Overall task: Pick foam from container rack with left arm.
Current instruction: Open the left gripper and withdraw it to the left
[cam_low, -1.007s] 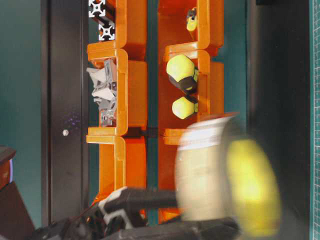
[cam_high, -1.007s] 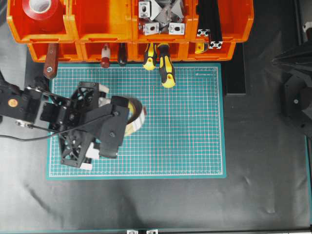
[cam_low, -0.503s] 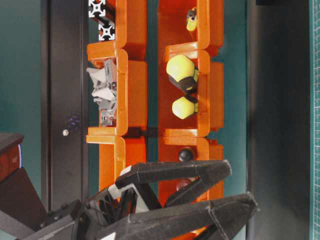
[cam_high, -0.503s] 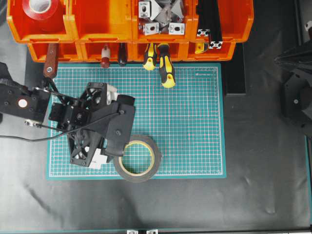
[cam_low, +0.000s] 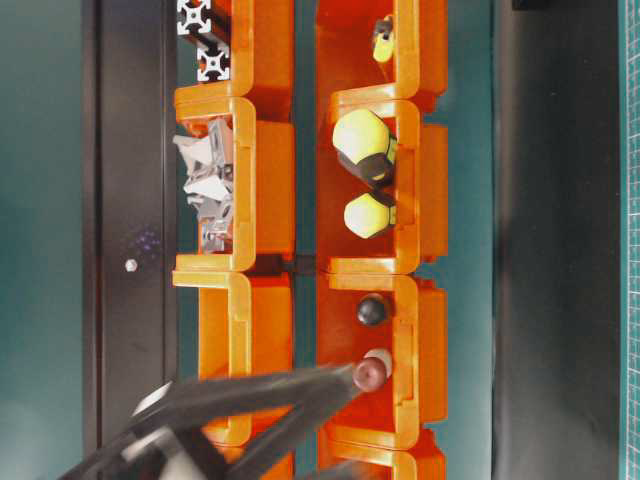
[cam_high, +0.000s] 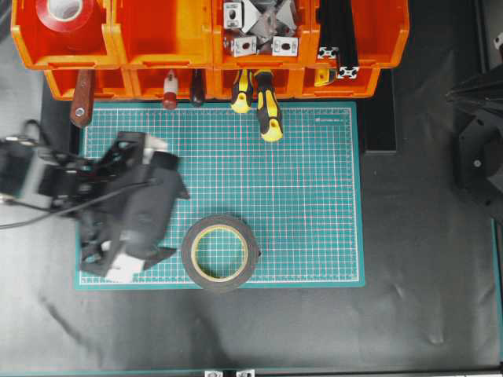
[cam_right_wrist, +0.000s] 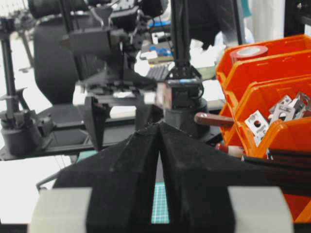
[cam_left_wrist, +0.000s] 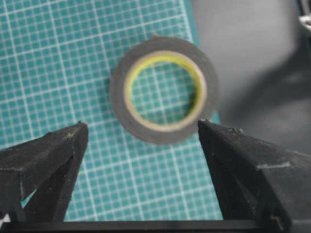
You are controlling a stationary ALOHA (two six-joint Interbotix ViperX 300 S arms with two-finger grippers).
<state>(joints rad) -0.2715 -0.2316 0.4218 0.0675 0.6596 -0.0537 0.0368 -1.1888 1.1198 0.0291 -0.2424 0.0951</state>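
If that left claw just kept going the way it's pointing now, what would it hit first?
Most likely the foam. In the wrist view it lies flat on the green mat, straight ahead of the open left gripper, between its fingers. How high the gripper sits is unclear.

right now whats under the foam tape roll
The foam lies flat on the green cutting mat; grid shows through its open centre. Its lower edge overhangs onto the black table. Whatever is beneath the ring itself is covered.

Left arm (cam_high: 55,177) reaching in from the left edge, blurred; left gripper (cam_left_wrist: 141,133) hanging with fingers spread wide, gripping nothing. Right gripper (cam_right_wrist: 159,138) sitting parked at the right edge, fingers pressing together.
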